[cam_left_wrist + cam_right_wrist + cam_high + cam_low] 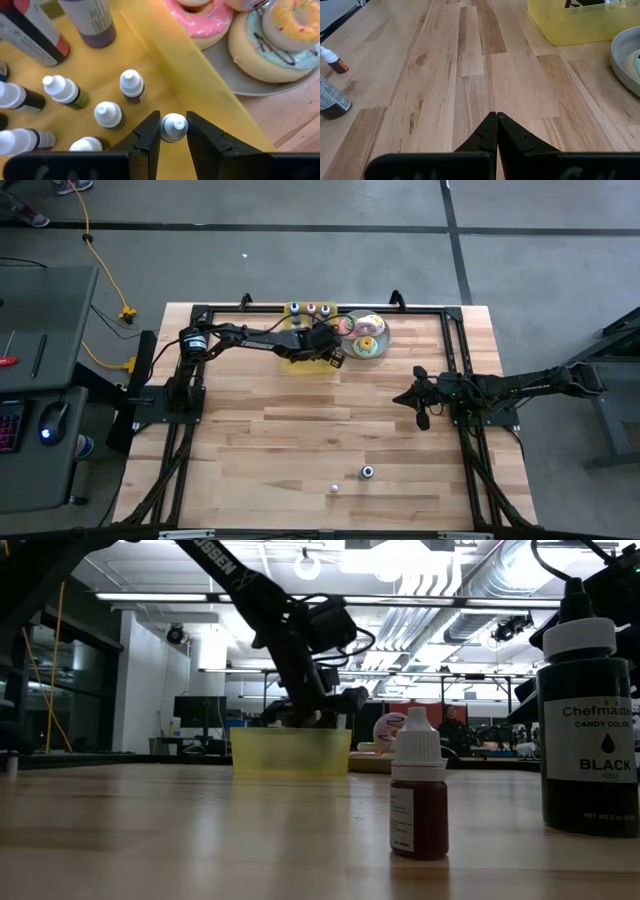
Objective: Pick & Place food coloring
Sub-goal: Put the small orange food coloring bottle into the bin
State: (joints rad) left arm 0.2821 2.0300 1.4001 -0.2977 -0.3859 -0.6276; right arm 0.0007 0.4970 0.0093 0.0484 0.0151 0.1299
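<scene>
Yellow rectangular plastic tray (210, 95), twelve o'clock: left gripper (173, 131) clamps a tiny white-capped food-coloring bottle (174, 127) by its cap — light, likely slippery; right gripper (497, 118) closed, empty.

You see white-capped food coloring bottles (108, 114) standing upright in the yellow tray; two more bottles (367, 472) stand apart on the table.

The right tool (496, 116), fingers pressed together, hovers above the wooden table (470, 75); a yellow tray (580, 22), grey plate rim (622, 60) and two small bottles (332, 60) lie beyond.
</scene>
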